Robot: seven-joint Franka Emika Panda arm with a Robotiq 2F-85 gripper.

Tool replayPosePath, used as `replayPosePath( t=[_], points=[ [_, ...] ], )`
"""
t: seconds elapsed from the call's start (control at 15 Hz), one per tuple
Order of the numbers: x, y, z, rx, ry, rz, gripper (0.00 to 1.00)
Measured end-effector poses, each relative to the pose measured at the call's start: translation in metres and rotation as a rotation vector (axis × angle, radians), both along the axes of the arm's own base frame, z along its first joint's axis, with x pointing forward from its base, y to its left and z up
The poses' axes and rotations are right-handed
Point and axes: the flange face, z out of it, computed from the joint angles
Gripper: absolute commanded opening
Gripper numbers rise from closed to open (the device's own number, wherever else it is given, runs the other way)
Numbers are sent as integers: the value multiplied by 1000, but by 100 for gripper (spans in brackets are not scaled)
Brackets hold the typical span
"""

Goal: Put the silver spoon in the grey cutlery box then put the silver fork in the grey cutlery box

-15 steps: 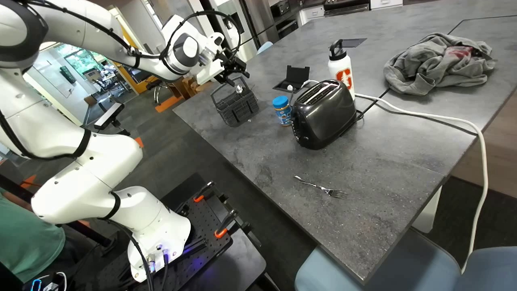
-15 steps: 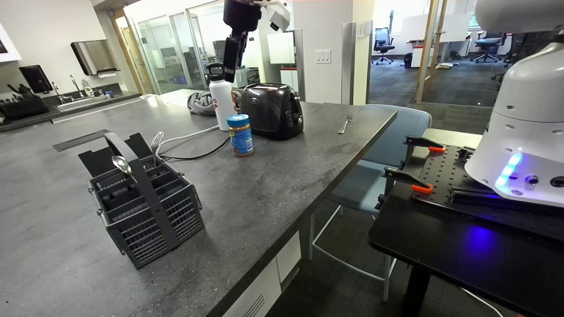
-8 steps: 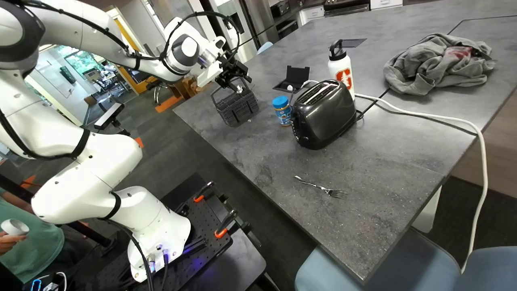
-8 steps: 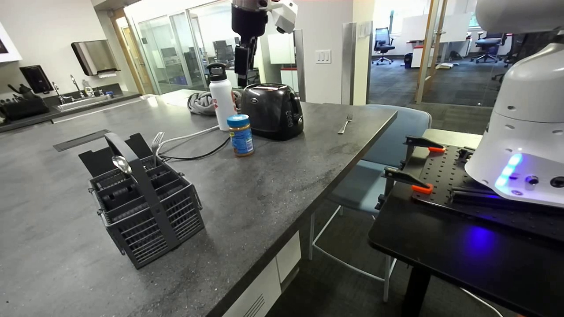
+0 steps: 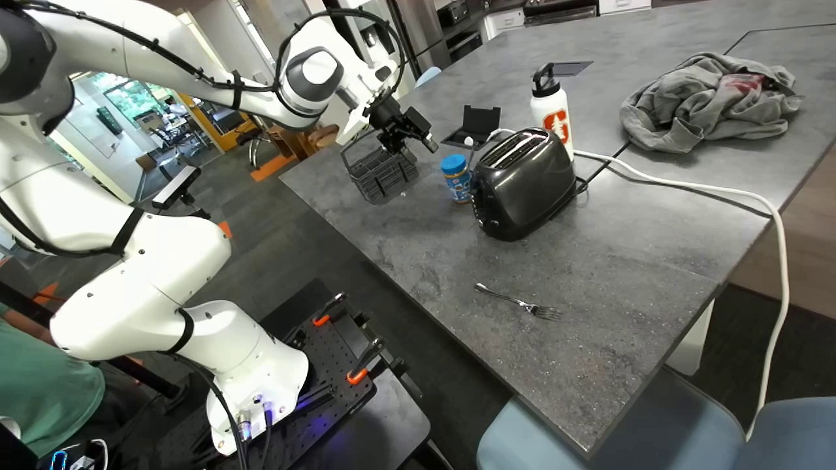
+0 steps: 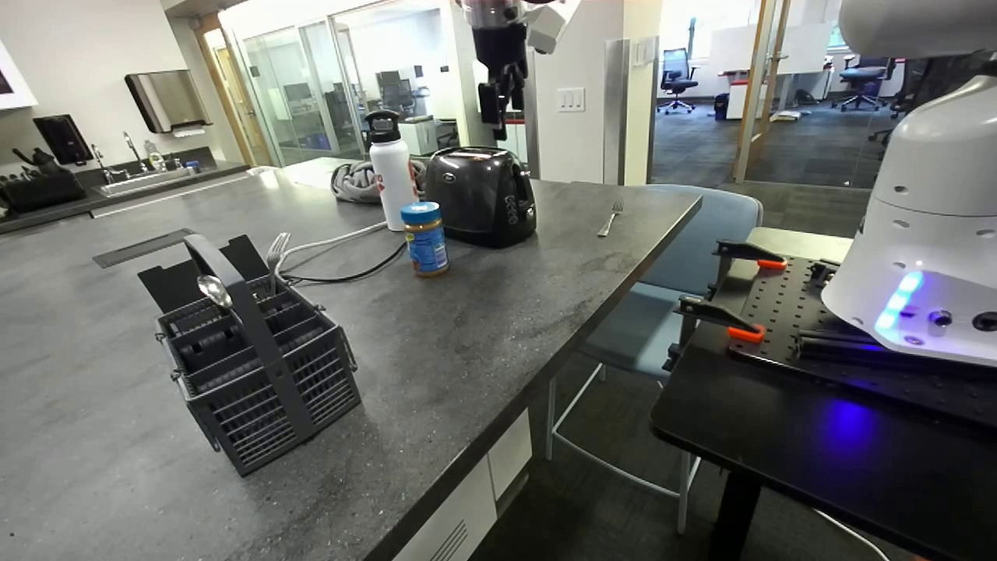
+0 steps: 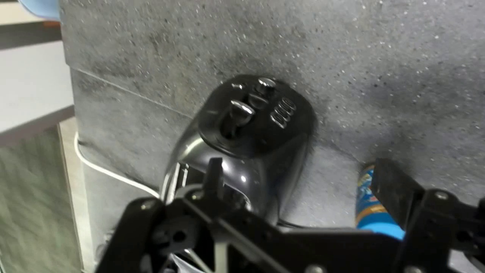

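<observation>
1. My arm (image 5: 176, 251) reaches over the table (image 5: 620, 281), slanting down.
2. My gripper (image 7: 301, 171) is spread wide (around only air).
3. Silver spoon (image 6: 213, 291) leans in grey cutlery box (image 6: 292, 405); silver fork (image 5: 541, 311) lies on table.

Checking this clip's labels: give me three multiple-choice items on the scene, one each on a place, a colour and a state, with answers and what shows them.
1. Where is the silver spoon?
A) in the toaster
B) in the grey cutlery box
C) on the cloth

2. What colour is the lid of the jar?
A) blue
B) red
C) white

3. How is the gripper?
A) shut on the jar
B) shut on the spoon
C) open

1: B, its rounded end shows above the box in an exterior view.
2: A, it shows blue in all three views.
3: C, in the wrist view its fingers stand wide apart, nothing held.
</observation>
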Motion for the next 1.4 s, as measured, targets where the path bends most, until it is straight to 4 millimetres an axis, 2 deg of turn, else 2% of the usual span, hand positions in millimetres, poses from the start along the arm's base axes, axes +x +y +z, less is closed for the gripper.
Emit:
replayPosePath(
  t=[0.13, 0.27, 0.47, 0.67, 0.8, 0.93, 1.27, 1.4],
  points=[
    [-6, -28, -5, -12, 35, -98, 100],
    [-15, -47, -11, -28, 74, -197, 100],
    [-25, -52, -18, -72, 104, -273, 100],
    [-26, -49, -16, -98, 97, -272, 100],
    [-27, -56, -17, -77, 78, -351, 100],
    [-30, -77, -18, -41, 77, -442, 100],
    [-52, -150, -32, 91, 108, -665, 100],
    [-62, -169, -41, 152, 120, -753, 100]
  ],
)
